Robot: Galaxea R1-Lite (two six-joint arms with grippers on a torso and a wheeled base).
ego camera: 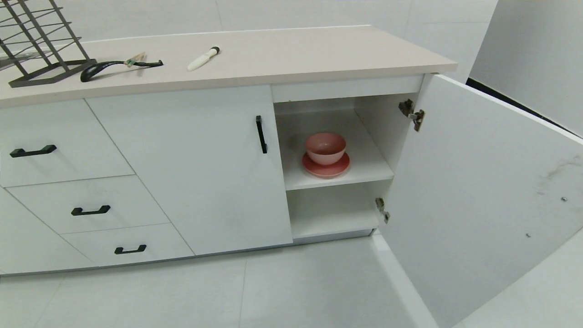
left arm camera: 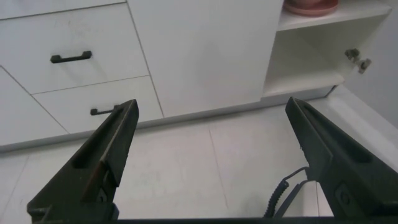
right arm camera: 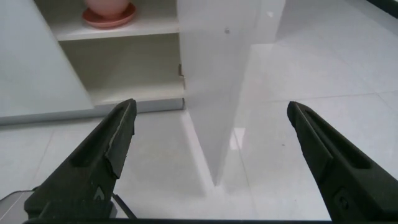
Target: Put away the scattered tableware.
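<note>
The left tool (left arm camera: 210, 104) and right tool (right arm camera: 210, 106) hung wide open and empty above the floor (left arm camera: 186, 162). A pink bowl (ego camera: 325, 146) sat on a red plate (ego camera: 326, 167) on the upper shelf (ego camera: 374, 172) of the open cabinet (ego camera: 478, 191). On the surface (ego camera: 296, 50), a black ladle (ego camera: 114, 67) lay at nine o'clock from a white utensil (ego camera: 203, 58).

Long white cabinet (ego camera: 191, 173) under pale beige countertop (ego camera: 291, 54), three black-handled drawers (ego camera: 104, 197) at nine o'clock, open white cabinet door (ego camera: 478, 191) at three o'clock, glossy white tiled floor (ego camera: 205, 296) at six o'clock, white tiled wall (ego camera: 273, 13) at twelve o'clock
</note>
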